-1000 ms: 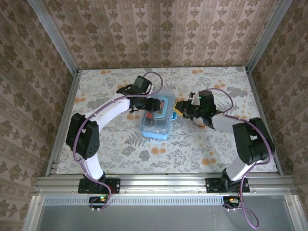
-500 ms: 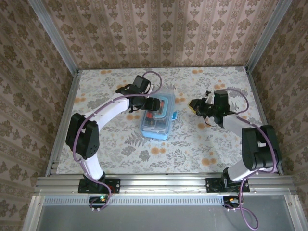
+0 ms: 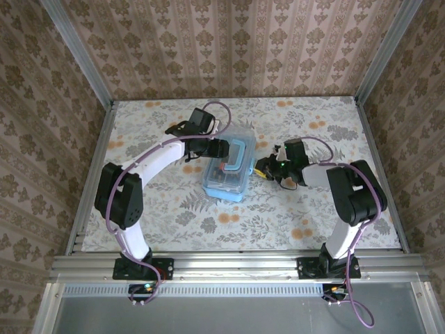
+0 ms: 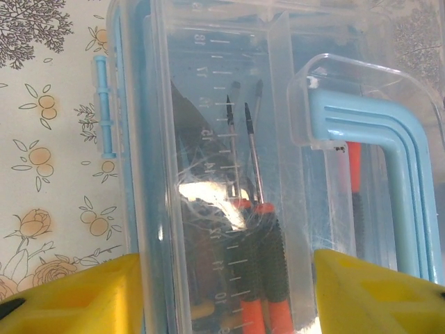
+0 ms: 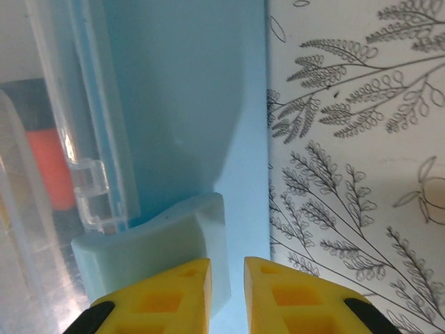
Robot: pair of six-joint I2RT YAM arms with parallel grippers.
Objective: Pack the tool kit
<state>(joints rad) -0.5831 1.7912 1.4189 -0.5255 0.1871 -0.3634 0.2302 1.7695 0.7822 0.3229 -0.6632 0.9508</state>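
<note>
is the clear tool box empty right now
No, the left wrist view shows screwdrivers with orange and black handles inside the clear box, seen through its lid.

One tool case (image 3: 228, 170) stands on the one tabletop (image 3: 313, 223), with a single clear lid (image 4: 208, 104) and a single pale-blue carry handle (image 4: 389, 160). Through the lid three orange-and-black grips can be counted: two screwdrivers (image 4: 254, 229) side by side, each with a thin dark shaft, and a third grip (image 4: 354, 188) under the handle. Anything further inside is too blurred to count. One blue latch tab (image 5: 153, 257) shows on the case's edge. There are two arms, the left arm (image 3: 156, 156) and the right arm (image 3: 351, 191), each ending in one hand: the left hand (image 3: 219, 148) and the right hand (image 3: 261, 168). Each hand has two yellow fingers (image 4: 69, 292), four altogether.
</note>
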